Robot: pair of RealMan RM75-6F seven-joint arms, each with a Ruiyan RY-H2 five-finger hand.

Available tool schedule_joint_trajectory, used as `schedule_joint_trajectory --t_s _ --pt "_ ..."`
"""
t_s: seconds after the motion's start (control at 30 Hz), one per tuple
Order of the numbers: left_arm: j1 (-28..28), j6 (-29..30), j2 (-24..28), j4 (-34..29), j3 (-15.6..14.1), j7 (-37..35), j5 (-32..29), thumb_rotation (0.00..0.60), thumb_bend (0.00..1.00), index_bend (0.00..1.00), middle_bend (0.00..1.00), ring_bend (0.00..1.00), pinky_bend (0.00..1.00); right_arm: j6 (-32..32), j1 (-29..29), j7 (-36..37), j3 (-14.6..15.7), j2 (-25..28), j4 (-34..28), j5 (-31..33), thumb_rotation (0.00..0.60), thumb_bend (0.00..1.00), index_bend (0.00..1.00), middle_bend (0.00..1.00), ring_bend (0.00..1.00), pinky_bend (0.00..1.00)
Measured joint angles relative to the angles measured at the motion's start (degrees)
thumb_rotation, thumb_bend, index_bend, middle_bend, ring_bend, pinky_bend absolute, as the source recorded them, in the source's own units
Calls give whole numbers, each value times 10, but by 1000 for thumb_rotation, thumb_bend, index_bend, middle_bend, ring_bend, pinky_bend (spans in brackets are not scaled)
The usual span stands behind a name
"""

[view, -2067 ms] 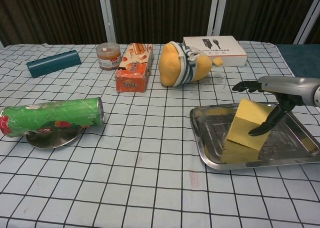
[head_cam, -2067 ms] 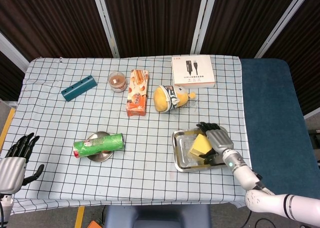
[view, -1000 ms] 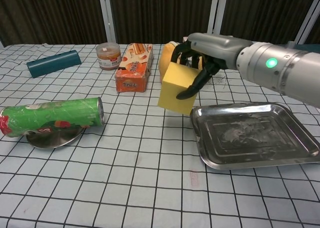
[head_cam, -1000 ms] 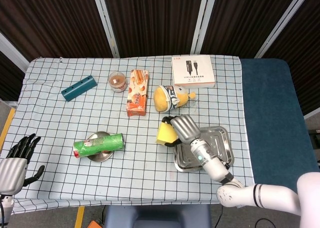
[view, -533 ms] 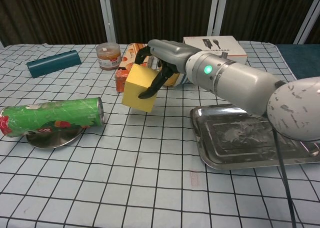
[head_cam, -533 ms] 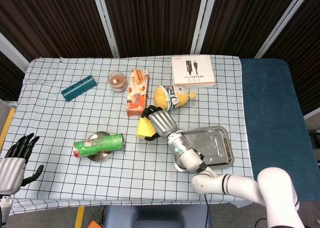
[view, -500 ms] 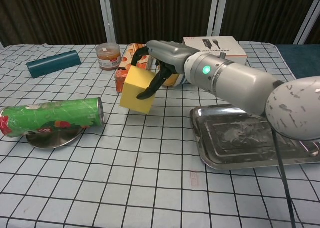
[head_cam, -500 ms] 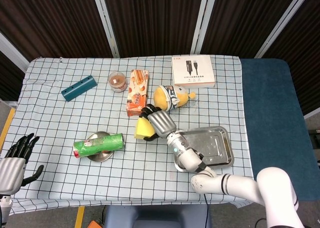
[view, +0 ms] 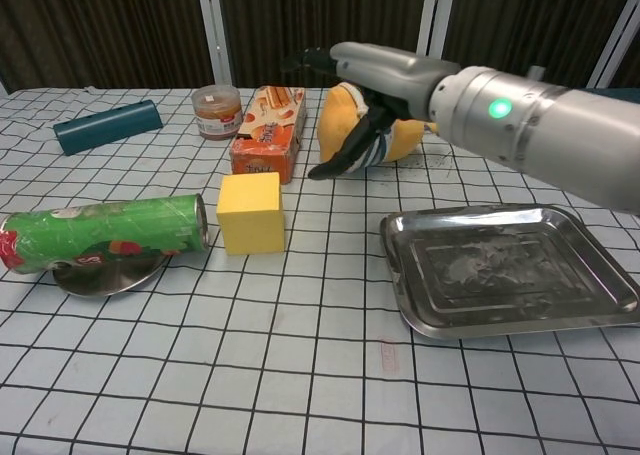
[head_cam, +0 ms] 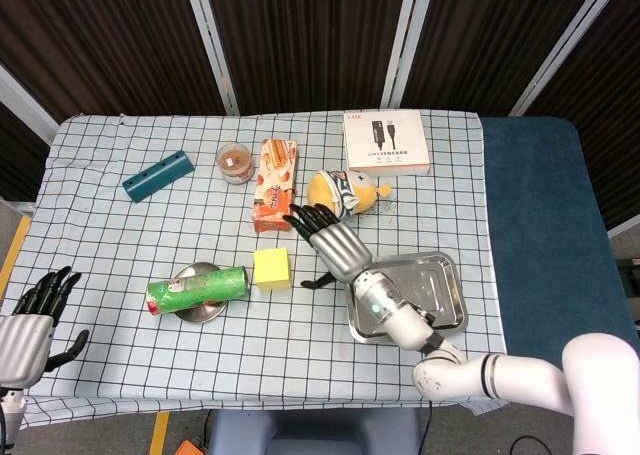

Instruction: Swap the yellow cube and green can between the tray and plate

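We see the yellow cube (head_cam: 271, 269) sitting on the checked cloth just beside the right-hand end of the green can (head_cam: 197, 290), which lies on its side across the small plate (head_cam: 197, 310) with its long axis running left to right. The tray (head_cam: 440, 304) is bare. Our right hand (head_cam: 331, 243) hangs above the cloth between cube and tray, fingers spread wide and holding nothing; the cube lies to its left and a little nearer us. Our left hand (head_cam: 27, 327) hangs above the near left edge of the table, fingers apart and empty, well away from everything. We judge the can must leave the plate next, and its open end points toward the right hand, which is nearer to it, though the cube stands between them. The chest view shows the cube (view: 250, 212) resting flat and apart from the can (view: 103, 233) by a narrow gap, and the right hand (view: 355, 85) raised clear of the table; the head view alone shows the left hand.
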State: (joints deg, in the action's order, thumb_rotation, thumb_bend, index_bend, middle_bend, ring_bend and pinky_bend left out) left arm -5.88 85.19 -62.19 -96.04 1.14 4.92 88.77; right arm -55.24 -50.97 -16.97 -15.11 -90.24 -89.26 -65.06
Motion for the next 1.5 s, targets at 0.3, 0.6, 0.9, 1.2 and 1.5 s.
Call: schedule_joint_trajectory --t_s 0.3,0.6,0.9,1.2,1.5 --pt "-3 -5 -5 -4 0 12 2 600 357 0 0 0 195 -146 176 2 114 201 -140 -73 600 128 0 0 0 91" --pt "-23 -32 -31 -14 9 49 -10 600 366 0 0 0 190 -257 311 130 173 245 -57 -123 600 48 0 0 0 0" --pt "-75 -85 -70 -28 26 96 -3 600 324 0 0 0 148 -356 384 205 184 251 -17 -196 600 21 0 0 0 0" --pt "-138 -201 -103 -29 39 127 -82 600 323 0 0 0 147 -436 428 231 185 229 15 -291 600 22 0 0 0 0" --pt "-181 -256 -153 0 52 142 -147 600 323 0 0 0 134 -432 438 251 172 222 27 -303 600 22 0 0 0 0"
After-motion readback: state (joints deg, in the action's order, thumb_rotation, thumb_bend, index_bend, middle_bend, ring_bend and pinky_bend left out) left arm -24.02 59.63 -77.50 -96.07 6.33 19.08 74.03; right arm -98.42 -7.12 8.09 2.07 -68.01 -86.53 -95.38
